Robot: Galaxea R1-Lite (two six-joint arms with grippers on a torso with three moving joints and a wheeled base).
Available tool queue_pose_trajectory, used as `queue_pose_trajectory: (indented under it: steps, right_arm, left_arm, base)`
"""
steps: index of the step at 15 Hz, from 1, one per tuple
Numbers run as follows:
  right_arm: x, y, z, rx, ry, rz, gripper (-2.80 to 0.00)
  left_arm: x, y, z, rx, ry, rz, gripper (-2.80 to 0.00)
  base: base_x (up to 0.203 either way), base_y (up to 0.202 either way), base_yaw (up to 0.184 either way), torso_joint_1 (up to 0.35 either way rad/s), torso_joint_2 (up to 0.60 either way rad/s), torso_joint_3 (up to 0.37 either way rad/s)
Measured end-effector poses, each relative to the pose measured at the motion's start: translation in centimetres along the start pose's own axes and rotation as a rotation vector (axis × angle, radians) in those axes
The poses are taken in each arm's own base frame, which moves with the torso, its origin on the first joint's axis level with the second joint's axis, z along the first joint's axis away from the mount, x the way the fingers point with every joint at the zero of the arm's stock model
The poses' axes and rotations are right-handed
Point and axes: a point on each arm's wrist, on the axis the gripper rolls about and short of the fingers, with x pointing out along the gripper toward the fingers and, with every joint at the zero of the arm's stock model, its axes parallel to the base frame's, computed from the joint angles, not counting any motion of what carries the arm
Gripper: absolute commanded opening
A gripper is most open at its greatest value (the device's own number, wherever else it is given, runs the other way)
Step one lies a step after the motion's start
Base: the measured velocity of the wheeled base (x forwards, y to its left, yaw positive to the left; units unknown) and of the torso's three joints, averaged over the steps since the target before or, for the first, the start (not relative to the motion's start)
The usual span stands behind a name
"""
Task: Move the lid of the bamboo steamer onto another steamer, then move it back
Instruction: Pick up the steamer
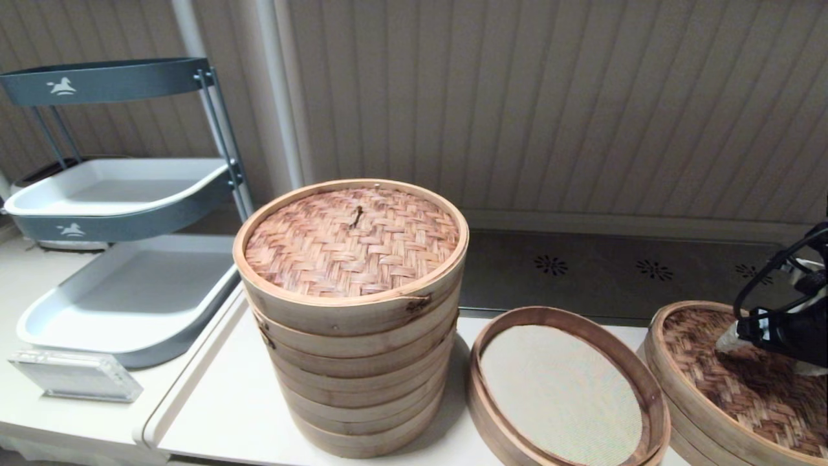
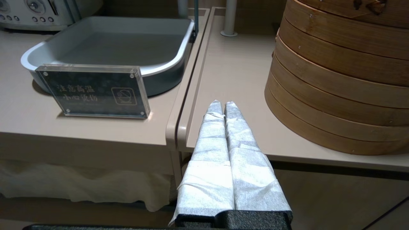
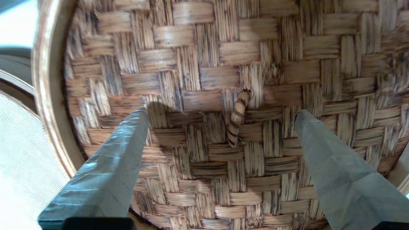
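Hovering my right gripper point(image 3: 220, 115), fingers spread, astride the centre loop point(image 3: 237, 118).
Dark-brown woven bamboo steamer lid point(image 1: 744, 382) sits beside the cream-lined low steamer point(image 1: 563, 388); left gripper point(image 2: 223, 107) parked, pressed together.

Dark-brown herringbone lid point(image 3: 223, 95); cream-lined, reddish-rimmed steamer point(image 1: 563, 388); grey trays point(image 1: 129, 285).

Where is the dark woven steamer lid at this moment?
In the head view, the bamboo steamer lid sits on a steamer at the far right of the table, beside the open steamer with the cream liner, under the open right gripper.
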Motion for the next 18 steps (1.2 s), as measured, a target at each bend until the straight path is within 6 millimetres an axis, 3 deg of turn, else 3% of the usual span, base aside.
queue_pose_trajectory:
  steps: [8, 9, 18]
  right_arm:
    - [0.52, -0.34, 0.13, -0.012, 0.013, -0.008, 0.0]
    - [0.58, -0.38, 0.11, -0.011, 0.014, -0.009, -2.8]
    - [0.72, -0.34, -0.11, -0.008, 0.019, -0.002, -2.8]
  left_arm:
    - [0.0, 0.0, 0.0, 0.0, 0.0, 0.0, -2.8]
    - [0.0, 0.0, 0.0, 0.0, 0.0, 0.0, -2.8]
    - [0.0, 0.0, 0.01, 0.0, -0.001, 0.0, -2.8]
  base:
    - [0.0, 0.0, 0.0, 0.0, 0.0, 0.0]
    - [0.0, 0.0, 0.0, 0.0, 0.0, 0.0]
    - [0.0, 0.0, 0.0, 0.0, 0.0, 0.0]
